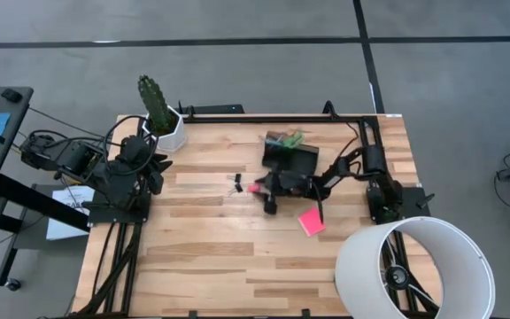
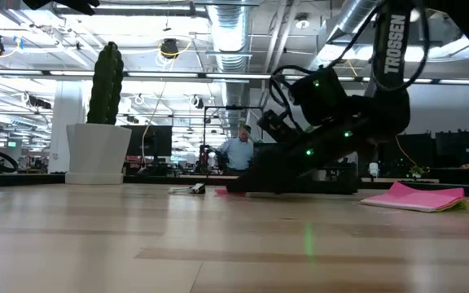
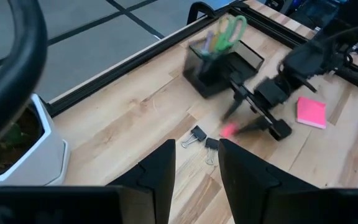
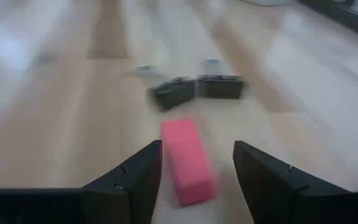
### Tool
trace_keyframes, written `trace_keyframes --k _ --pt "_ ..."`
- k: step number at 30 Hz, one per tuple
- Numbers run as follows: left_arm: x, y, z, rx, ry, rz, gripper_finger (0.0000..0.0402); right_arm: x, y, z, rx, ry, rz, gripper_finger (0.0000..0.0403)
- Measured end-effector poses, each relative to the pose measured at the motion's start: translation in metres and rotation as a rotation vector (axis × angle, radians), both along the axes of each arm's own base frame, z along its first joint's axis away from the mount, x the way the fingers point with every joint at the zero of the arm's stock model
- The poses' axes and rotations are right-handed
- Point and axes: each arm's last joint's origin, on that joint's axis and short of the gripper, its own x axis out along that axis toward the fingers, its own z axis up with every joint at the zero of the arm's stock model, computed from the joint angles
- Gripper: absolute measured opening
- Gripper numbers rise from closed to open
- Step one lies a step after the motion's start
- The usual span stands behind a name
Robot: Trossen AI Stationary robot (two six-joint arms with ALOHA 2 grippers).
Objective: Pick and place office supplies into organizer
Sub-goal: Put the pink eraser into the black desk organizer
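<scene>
Scissors [image 3: 232, 28] and pens stand in the organizer [image 1: 290, 159] near the desk's far edge, while the right gripper [image 4: 194, 171], fingers spread and holding nothing, straddles the pink eraser [image 4: 188, 160] mid-desk; binder clips [image 3: 204, 138] and sticky-note pad [image 1: 311, 222] remain, left gripper [image 3: 196, 180] waiting open.

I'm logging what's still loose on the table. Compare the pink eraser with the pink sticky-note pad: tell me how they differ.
The pink eraser is a small, narrow block; the sticky-note pad is a wider, flat square.
The eraser lies between the open fingers of the right gripper, low over the table; the pad lies apart, with no gripper at it.
The eraser lies next to two black binder clips; the pad lies alone.
Both are pink and lie outside the organizer.
</scene>
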Motion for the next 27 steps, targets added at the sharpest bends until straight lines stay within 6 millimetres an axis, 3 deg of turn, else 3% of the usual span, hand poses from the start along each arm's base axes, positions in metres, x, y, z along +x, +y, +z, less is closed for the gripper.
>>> trace_keyframes --k 9,27 --pt "0.000 0.000 0.000 0.007 0.005 -0.006 0.0114 -0.002 -0.018 -0.005 0.064 -0.005 -0.057 0.0194" --pt "0.000 0.000 0.000 0.002 -0.002 0.004 0.0114 0.012 -0.012 -0.034 0.105 -0.038 0.030 0.0174"
